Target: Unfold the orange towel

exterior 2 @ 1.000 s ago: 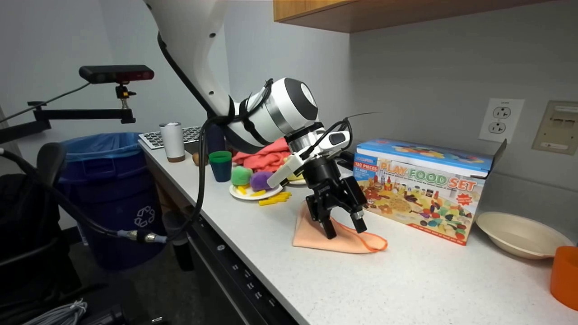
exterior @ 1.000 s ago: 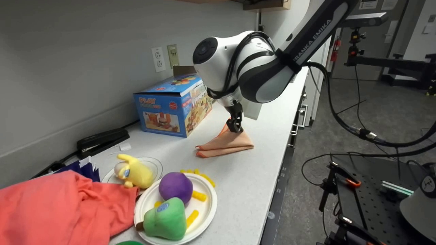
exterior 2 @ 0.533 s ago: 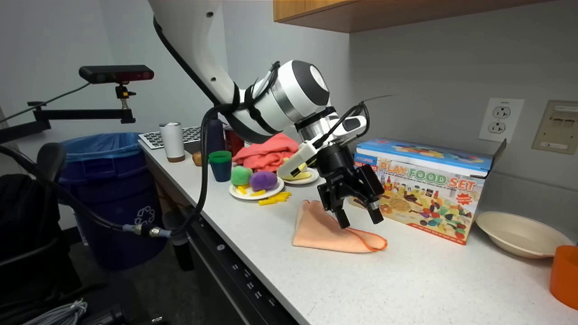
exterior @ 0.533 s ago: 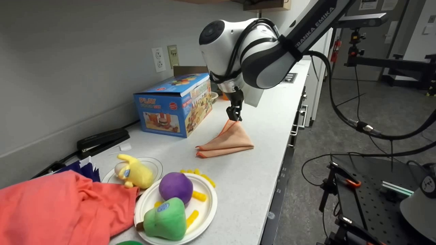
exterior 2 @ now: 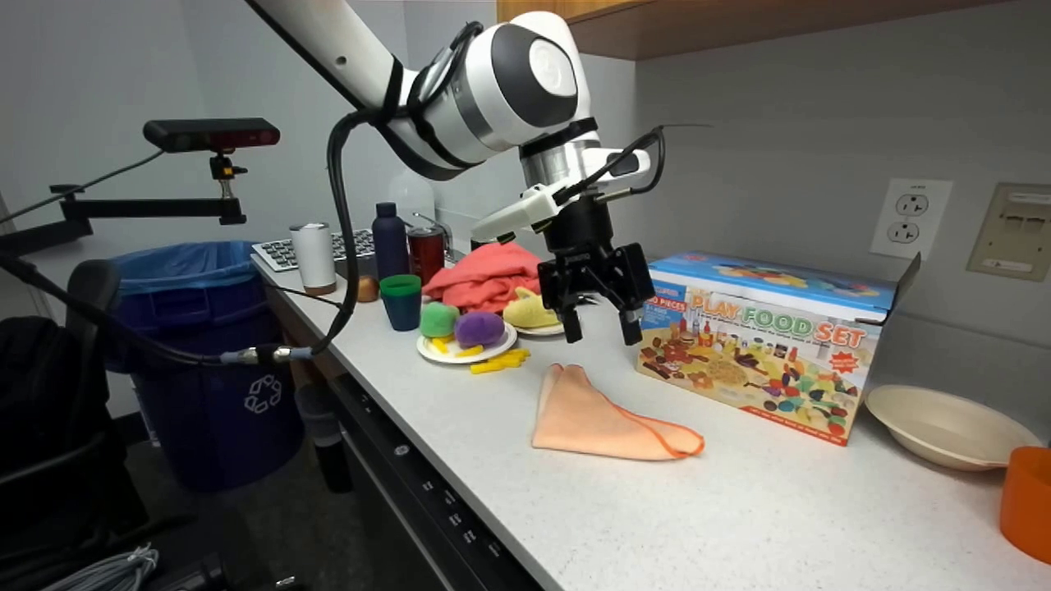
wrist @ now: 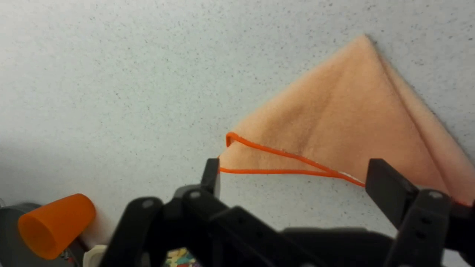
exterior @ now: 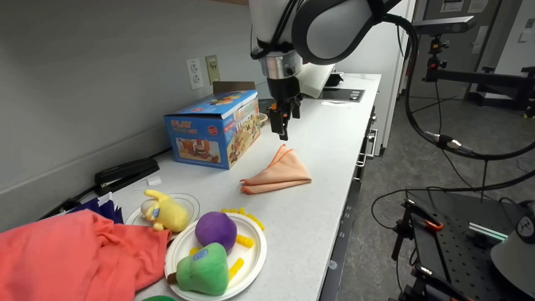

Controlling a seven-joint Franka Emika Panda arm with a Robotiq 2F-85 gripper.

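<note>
Coral cloth (exterior: 79,259) is heaped at the far left of the pale counter (exterior: 288,234) in an exterior view, and behind it, by the grey wall (exterior: 104,75), sits a black stapler (exterior: 128,172). Just right of the cloth, a yellow plush toy (exterior: 169,213) rests on a round plate (exterior: 190,200). Next comes a white plate (exterior: 256,259) bearing a round purple plush (exterior: 216,230), a green plush pear (exterior: 205,269) with a brown stem, and a few yellow sticks (exterior: 236,267); more sticks lie on the counter just past the rim.

Farther along, a blue Play Food Set box (exterior: 200,140) stands near the wall, its cardboard flap raised. To its right, near but apart, the orange towel (exterior: 280,171) lies on the counter, folded into a pointed wedge, layers showing along one side and a brighter orange hem along part of the edge. Over it, in both exterior views, the gripper (exterior 2: 602,334) points downward, clear of the fabric. Its fingers (exterior 2: 572,327) are spread wide, with open space between them.

The white-and-black robot arm (exterior: 330,35) reaches in from the upper right. Past the counter's edge, a camera (exterior: 447,26) sits on a black bracket (exterior: 480,77), above a black perforated platform (exterior: 464,251).
</note>
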